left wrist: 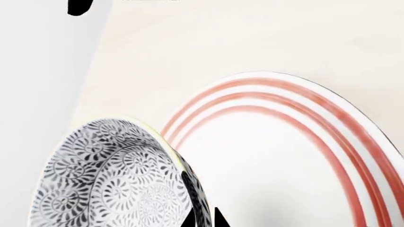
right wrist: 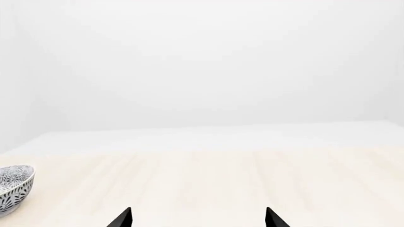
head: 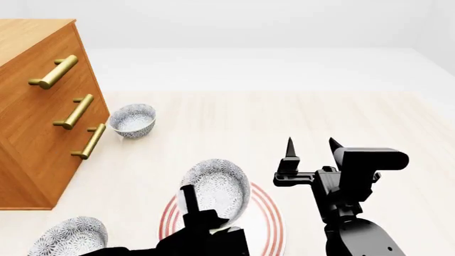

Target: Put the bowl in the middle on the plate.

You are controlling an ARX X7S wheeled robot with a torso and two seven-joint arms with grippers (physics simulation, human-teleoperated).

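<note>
Pale wood tabletop [head: 299, 122] underlies everything. Left hand [left wrist: 203, 218] pinches the bowl [head: 217, 191] by its rim, tilted over the plate [head: 267, 224]; right hand [head: 311, 148] hovers beside them, fingers spread, empty.

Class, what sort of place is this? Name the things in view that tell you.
Probably a simulated dining or kitchen area: a pale wooden tabletop with a red-ringed plate and patterned bowls, beside a wooden drawer cabinet with brass handles. The surroundings are blank white.

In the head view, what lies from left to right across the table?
Wooden drawer cabinet with brass handles → near grey floral bowl → far grey floral bowl → held grey floral bowl → right pincer.
</note>
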